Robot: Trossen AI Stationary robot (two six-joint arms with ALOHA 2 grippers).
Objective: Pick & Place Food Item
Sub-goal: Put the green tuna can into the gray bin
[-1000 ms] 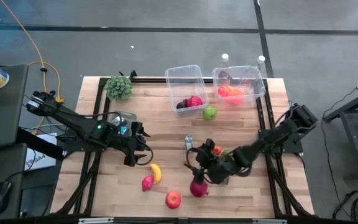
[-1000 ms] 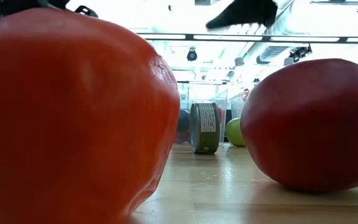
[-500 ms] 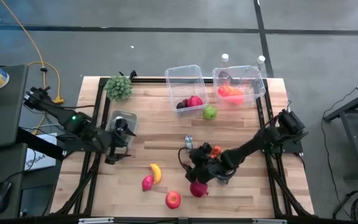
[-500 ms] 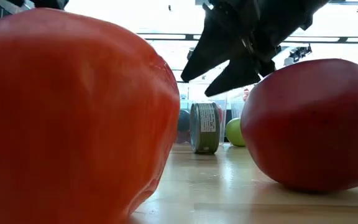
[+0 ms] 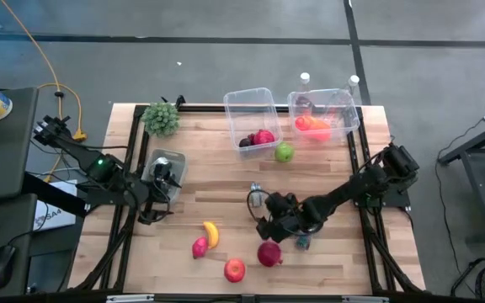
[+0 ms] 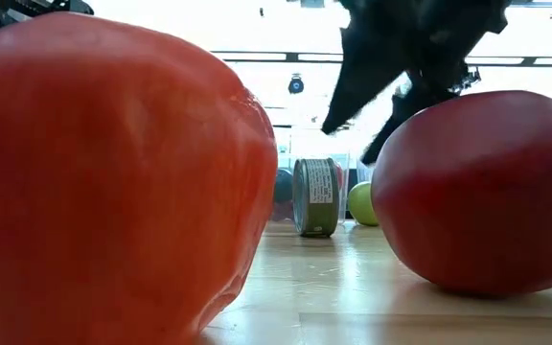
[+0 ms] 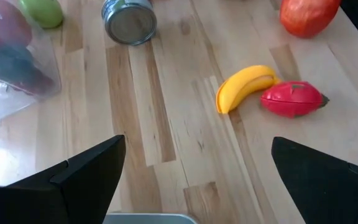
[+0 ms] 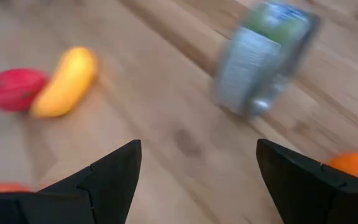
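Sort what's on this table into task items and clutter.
Task items: yellow toy banana, red toy apple, dark red round fruit, green toy apple, small metal can, two clear plastic bins, open right pincer.

Lying about: green leafy plant, open left pincer waiting at the table's left edge.

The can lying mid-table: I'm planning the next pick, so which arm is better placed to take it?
Probably the right. Its open tool hovers beside the can, which shows at the upper right of its wrist view. The left tool, also open, sits back at the table's left edge, with the banana nearer to it.
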